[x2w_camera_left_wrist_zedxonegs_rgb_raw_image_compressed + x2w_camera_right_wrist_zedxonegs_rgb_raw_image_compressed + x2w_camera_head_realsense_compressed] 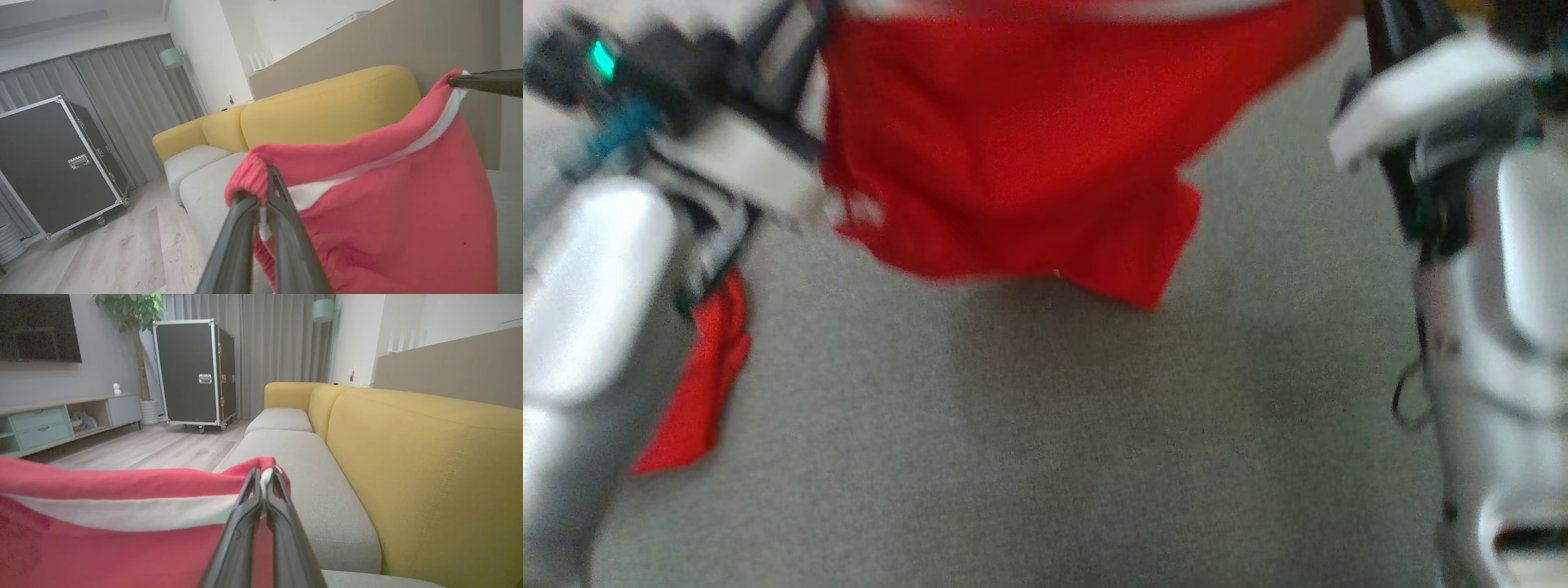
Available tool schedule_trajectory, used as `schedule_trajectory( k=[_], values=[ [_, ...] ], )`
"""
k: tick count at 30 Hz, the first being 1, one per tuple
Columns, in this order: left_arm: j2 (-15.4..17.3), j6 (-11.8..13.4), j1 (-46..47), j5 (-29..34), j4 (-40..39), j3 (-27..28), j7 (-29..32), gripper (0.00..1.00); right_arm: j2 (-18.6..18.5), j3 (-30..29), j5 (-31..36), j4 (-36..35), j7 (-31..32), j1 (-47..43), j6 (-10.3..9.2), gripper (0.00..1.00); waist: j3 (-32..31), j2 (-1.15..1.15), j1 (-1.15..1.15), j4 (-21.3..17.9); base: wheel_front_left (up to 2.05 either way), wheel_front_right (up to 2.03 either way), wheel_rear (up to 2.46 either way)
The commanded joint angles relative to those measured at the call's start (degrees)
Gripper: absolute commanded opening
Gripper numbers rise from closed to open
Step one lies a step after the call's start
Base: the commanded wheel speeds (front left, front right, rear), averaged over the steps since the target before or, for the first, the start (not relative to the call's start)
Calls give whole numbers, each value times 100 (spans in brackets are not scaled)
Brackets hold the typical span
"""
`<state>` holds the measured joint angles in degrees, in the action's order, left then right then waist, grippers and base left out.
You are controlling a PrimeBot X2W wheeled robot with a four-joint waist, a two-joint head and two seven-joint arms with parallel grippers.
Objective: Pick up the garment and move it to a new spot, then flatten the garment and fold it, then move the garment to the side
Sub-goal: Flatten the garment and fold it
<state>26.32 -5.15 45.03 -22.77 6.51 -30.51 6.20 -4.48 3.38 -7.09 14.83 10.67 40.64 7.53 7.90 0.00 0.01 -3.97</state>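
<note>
As it hangs in the air, the red knit garment [1005,155] with its white inner waistband is stretched wide between both arms, held up above the grey fabric seat cushion [1045,457]. The head view is blurred, mind you, but the cloth's shadow falls on the cushion below. A narrow red strip lies on the cushion, just beside the pale left forearm [588,286].

Over in the left wrist view, the left gripper [261,188] has its two dark fingers pressed together on the gathered elastic edge, pinching one end of the waistband. At the other end, the right gripper [265,475] is clamped tight on the waistband corner, with a fold of red and white cloth caught between its tips. The band runs taut from one pinch to the other, and the cloth sags beneath it.

Behind the garment stands the rounded mustard-yellow sofa backrest [429,465], with a taupe wall panel [449,363] above it. Further out there's a pale wooden floor [163,445], a black flight case with metal edges [192,371] on castors, grey floor-length curtains [278,343], a mint-green lamp shade [322,309], a leafy potted plant [130,310] and a low sideboard with mint drawers [41,424].
</note>
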Motion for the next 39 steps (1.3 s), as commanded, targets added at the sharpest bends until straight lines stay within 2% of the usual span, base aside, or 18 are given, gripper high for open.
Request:
schedule_trajectory(
  k=[1,5,10,13,17,22,26,31,39],
  values=[
    [218,-48,742,71,163,295,-89,0,-59,226,4,54,-14,727,-4,0,621,0,-1,-120,0,0,0],
    [80,-119,1661,170,995,314,-465,0,-57,160,-127,1086,-505,1869,-4,0,1136,0,-1,-237,0,0,0],
    [-243,-111,2741,342,2032,384,-1237,0,-41,-131,3,2393,-1523,3131,-4,0,1494,0,-1,-290,0,0,0],
    [-419,-24,3229,436,2535,466,-1811,0,-15,-367,162,3022,-2134,3660,-4,0,1604,0,-1,-301,0,0,0],
    [-674,-51,3422,501,3010,399,-2062,0,-41,-466,355,3693,-2450,3922,-4,0,1702,0,-1,-263,0,0,0],
    [-949,-161,3067,485,3329,132,-2114,0,-220,-346,504,4444,-2531,3673,-4,0,1850,0,-1,-143,0,0,0],
    [-984,-205,2562,535,3267,-123,-2117,0,-365,-170,606,4927,-2529,3371,-4,0,1835,0,-1,-71,0,0,0],
    [-966,-229,1570,394,3141,-485,-2119,0,-601,252,525,5624,-2074,2832,-4,0,1624,0,-1,69,0,0,0],
    [-601,-233,336,-27,2700,-1199,-2119,0,-926,1210,35,5813,-1343,2007,-4,0,1134,0,-1,65,0,0,0]
  ],
)
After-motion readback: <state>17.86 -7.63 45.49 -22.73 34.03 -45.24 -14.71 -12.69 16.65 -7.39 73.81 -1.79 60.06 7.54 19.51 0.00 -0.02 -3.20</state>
